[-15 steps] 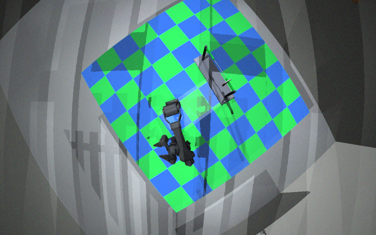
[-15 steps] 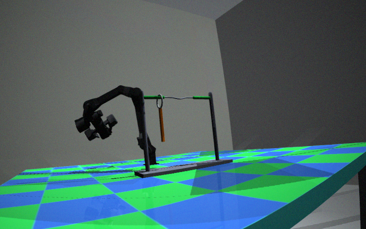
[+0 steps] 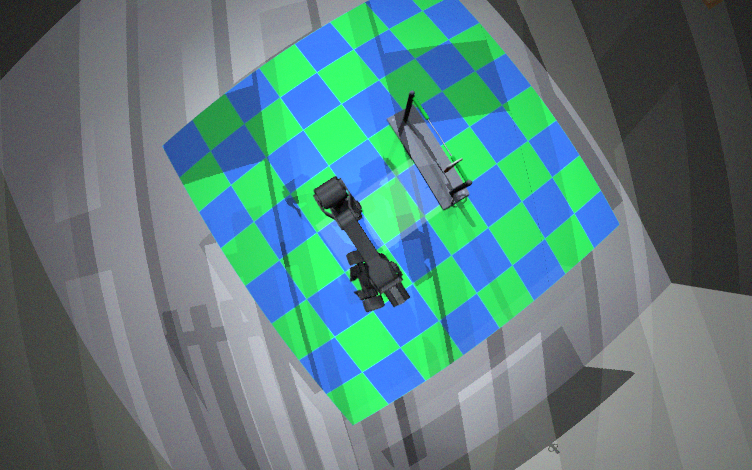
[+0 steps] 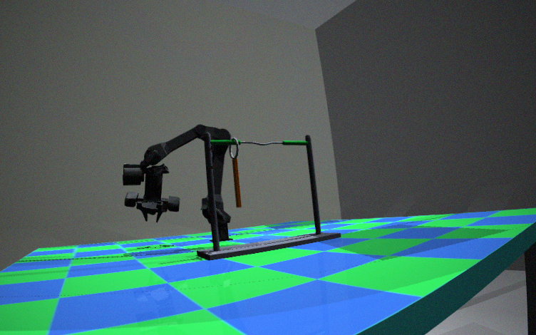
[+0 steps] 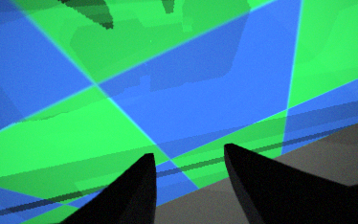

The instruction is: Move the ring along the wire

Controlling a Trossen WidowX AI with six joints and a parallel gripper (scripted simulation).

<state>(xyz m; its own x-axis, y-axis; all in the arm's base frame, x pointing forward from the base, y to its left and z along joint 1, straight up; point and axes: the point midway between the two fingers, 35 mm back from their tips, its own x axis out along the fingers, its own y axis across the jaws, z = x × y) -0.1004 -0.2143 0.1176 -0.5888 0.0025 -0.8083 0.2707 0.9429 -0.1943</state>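
Observation:
The ring (image 4: pixel 237 150) hangs on the green wire part (image 4: pixel 219 141) beside the left post (image 4: pixel 210 193) in the exterior view, near that part's inner end. Its orange handle (image 4: pixel 236 182) hangs straight down. The thin grey wire (image 4: pixel 261 143) (image 3: pixel 438 133) runs to the other green part (image 4: pixel 294 142) (image 3: pixel 421 109) by the right post (image 4: pixel 313 185). My gripper (image 3: pixel 354 282) (image 4: pixel 152 220) (image 5: pixel 190 157) is partly open and empty. It points down, left of the frame in the exterior view and well away from the handle. The wrist view shows no ring or handle.
The posts stand on a grey base (image 3: pixel 427 166) (image 4: pixel 269 245) on the green and blue checkered table top (image 3: pixel 371 387) (image 4: pixel 296 301). The arm (image 3: pixel 363 241) (image 4: pixel 177 142) rises behind the wire frame in the exterior view. The table's edge shows in the wrist view.

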